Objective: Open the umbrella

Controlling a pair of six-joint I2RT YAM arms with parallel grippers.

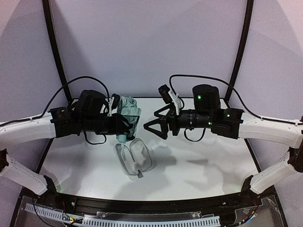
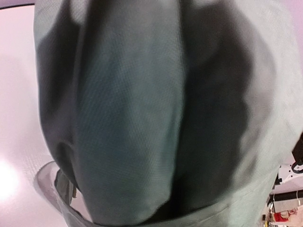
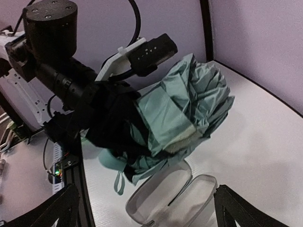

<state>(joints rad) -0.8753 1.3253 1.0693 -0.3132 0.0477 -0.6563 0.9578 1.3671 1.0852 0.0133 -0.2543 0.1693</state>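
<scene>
Task object: the umbrella (image 1: 128,112), folded into a crumpled mint bundle and held in the air above the counter (image 1: 199,161).
Lower end: the mint handle (image 3: 111,161) and its strap (image 3: 118,182) hang down beneath the bundle.
Holding arm: the left gripper (image 3: 113,118) is clenched round the bundle's lower part, fabric included.
Free arm: the right gripper (image 1: 152,125) is released, jaws spread wide and empty, facing the bundle from the right and apart from it.
Step in hand (judged): a second hold, so that the two ends can be drawn apart.
Good practice: seize a hard part, not loose cloth, and pull in line with the shaft, which is hidden.
Surroundings: a pale case (image 1: 134,161) lies open directly below.
Obstruction: the clamped folds may resist spreading, and the strap could snag.
</scene>
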